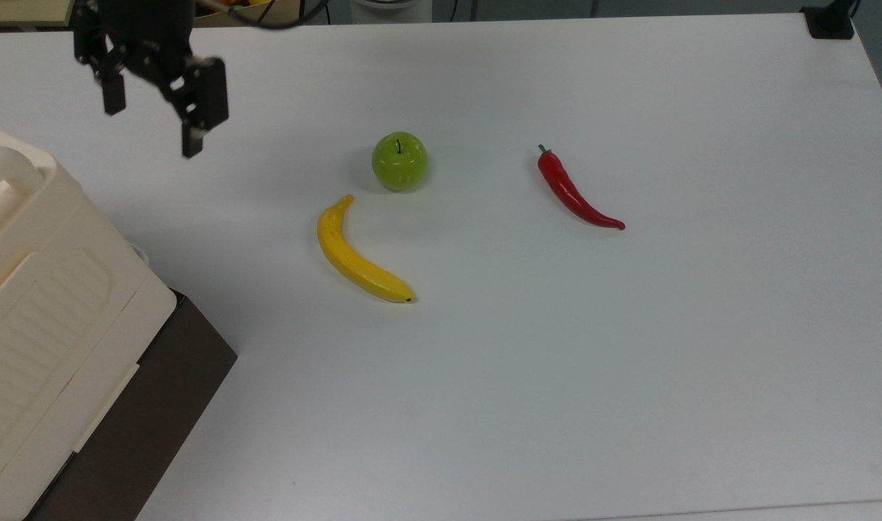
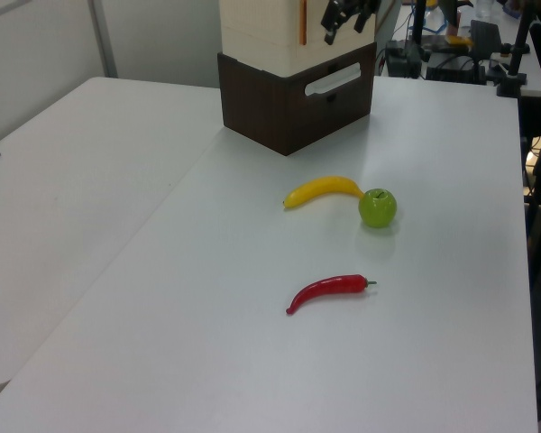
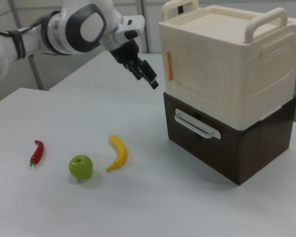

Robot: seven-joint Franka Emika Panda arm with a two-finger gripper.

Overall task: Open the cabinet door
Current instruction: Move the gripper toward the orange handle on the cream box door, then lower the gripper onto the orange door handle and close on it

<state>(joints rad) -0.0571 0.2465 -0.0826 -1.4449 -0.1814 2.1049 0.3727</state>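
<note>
The arm (image 3: 64, 29) is formed of rounded white shells, with a grey disc set into a dark ring at the joint. A white wrist block is followed by the black gripper (image 3: 147, 73). Two slim black fingers (image 1: 192, 137) are seen parted.

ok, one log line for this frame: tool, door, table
tool: open, in air beside cabinet, no contact | cabinet door: closed | table: banana, green apple, red chili lying apart

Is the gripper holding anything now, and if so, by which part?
Nothing is held. The gripper is open and empty, in the air beside the cabinet, not touching the cabinet door.
</note>
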